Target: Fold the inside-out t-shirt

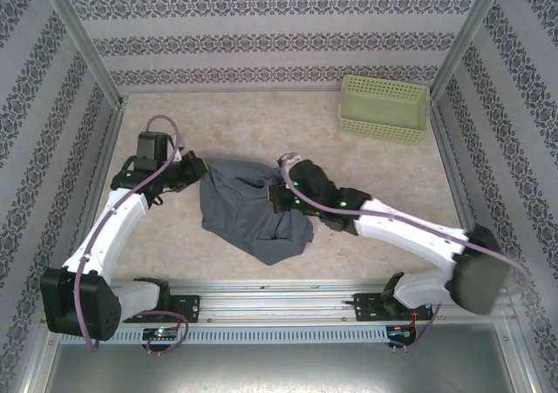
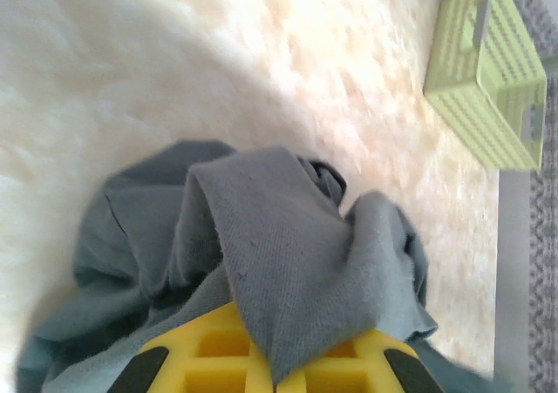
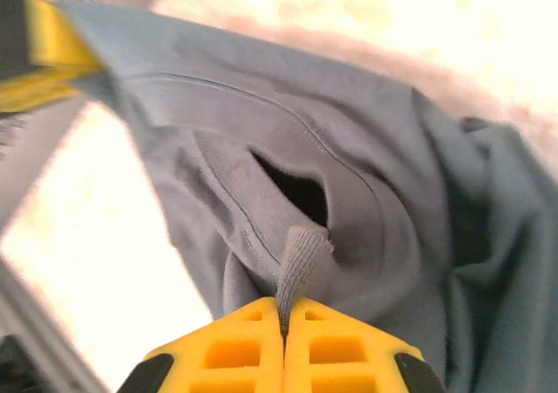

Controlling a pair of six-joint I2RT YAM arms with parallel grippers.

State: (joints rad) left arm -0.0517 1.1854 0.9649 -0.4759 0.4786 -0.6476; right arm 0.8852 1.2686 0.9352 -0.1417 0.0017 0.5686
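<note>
Pinching the t-shirt from both sides

Both claws are pressed together on cloth. The inside-out t-shirt [image 1: 255, 210] hangs in folds above the table [image 1: 261, 123], roughly in the middle and a little toward the near edge, between the two arms. The left claw [image 1: 199, 168] sits at the shirt's left upper edge. In its own wrist view a fold of grey-blue fabric [image 2: 279, 254] comes out from between the yellow fingers [image 2: 209, 362] and drapes over them, so the left claw [image 2: 277, 371] grips the shirt. The right claw [image 1: 281, 184] holds the shirt up near its upper right. From the right wrist, its fingers [image 3: 235, 349] meet tightly on a narrow ribbed strip of the shirt [image 3: 301, 254], just below a dark opening in the fabric, with seams showing on the outside. The pale green basket [image 1: 384, 105] stands well apart at the far right of the table.
</note>
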